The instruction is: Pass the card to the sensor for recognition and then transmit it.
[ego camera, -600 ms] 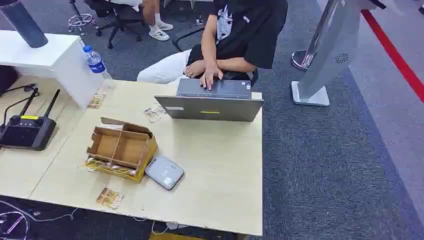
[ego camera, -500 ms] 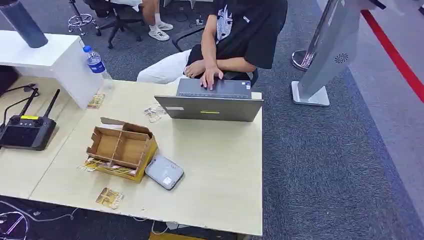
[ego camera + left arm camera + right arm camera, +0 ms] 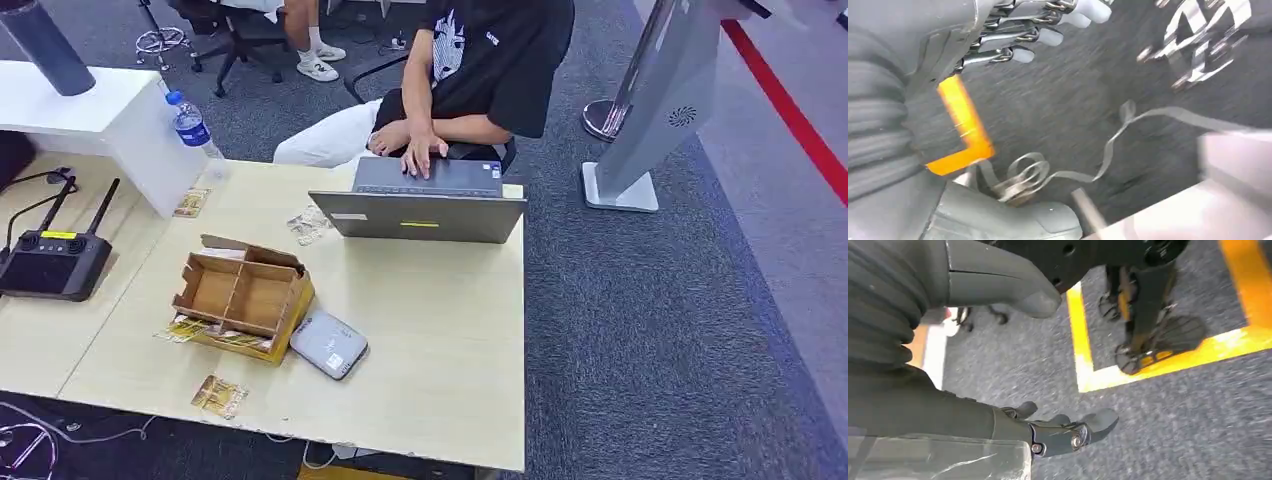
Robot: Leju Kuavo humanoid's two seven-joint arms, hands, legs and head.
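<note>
Grey carpet (image 3: 640,330) ran under everything you were looking at, with a red stripe (image 3: 790,110) along its far right edge. On it stood a pale wooden bench (image 3: 440,340), and behind the bench a person (image 3: 470,70) in a black shirt sat with one hand on an open laptop (image 3: 420,205).

Near the front of the bench you had a divided cardboard box (image 3: 243,298), lying open and tilted, with a grey sensor (image 3: 329,344) touching its right corner. One card (image 3: 219,396) lay flat by the front edge, just in front of the box; more cards (image 3: 185,329) poked out from under the box's left side, another card-like packet (image 3: 191,203) lay by the white block (image 3: 90,110) at the back left, and some clear wrappers (image 3: 308,226) sat left of the laptop. A water bottle (image 3: 192,125) stood beside that block, and a black controller (image 3: 55,262) with two antennas rested on the neighbouring bench at the left.

Your left robot hand (image 3: 1013,35) hung over carpet and loose cables (image 3: 1108,150), fingers (image 3: 1048,36) stretched apart and holding nothing. Your right robot hand (image 3: 1013,360) also hung low over carpet crossed by yellow tape (image 3: 1083,345), thumb (image 3: 1013,290) well away from lightly bent fingers (image 3: 1073,432), empty.
</note>
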